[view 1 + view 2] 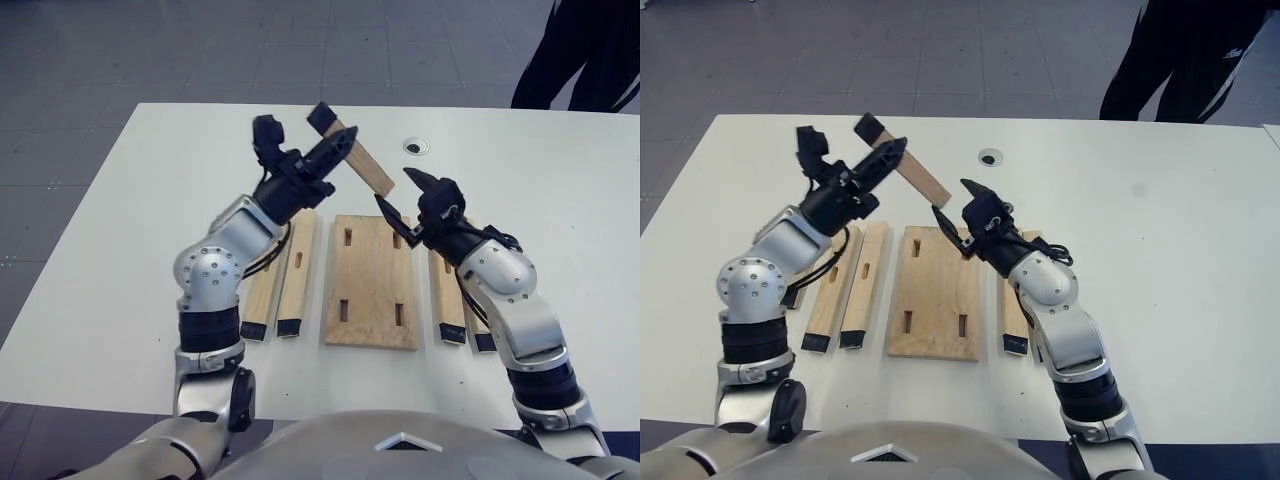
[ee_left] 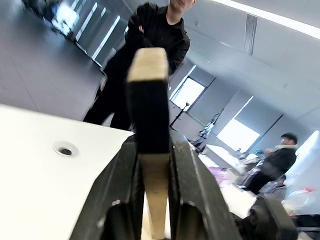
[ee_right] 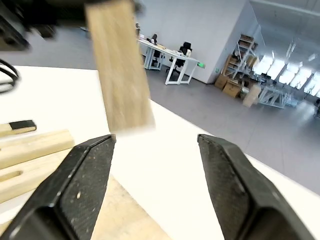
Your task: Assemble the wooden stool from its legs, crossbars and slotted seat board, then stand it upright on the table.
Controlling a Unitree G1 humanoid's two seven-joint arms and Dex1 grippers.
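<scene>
Left eye: the left gripper (image 1: 335, 150) is clamped tight on one crossbar (image 1: 365, 165). The black-capped end sticks out past the fingers and the bare end slopes down toward the right gripper (image 1: 398, 190). The right gripper is partly open with nothing in it, just beside that bare end. The seat board (image 1: 370, 280) lies flat on the table (image 1: 130, 200), below both grippers. Looks like a handover or regrip. The right gripper should close square on the flat faces near the free end before the left lets go, or the crossbar may drop onto the board.

Right eye, counts:
- 1 seat board with 4 slots.
- 1 crossbar, held.
- 2 left-side sticks (image 1: 862, 285) under the left gripper's arm; a third may be hidden, cannot tell.
- 2 right-side sticks (image 1: 1012, 325), half covered by the right arm.

Left wrist: the fingers (image 2: 120, 185) pinch both flat faces of the crossbar with no gap.

Right wrist: the fingertips (image 3: 85, 170) are well apart. The crossbar end hangs just beyond the gap and touches neither.
</scene>
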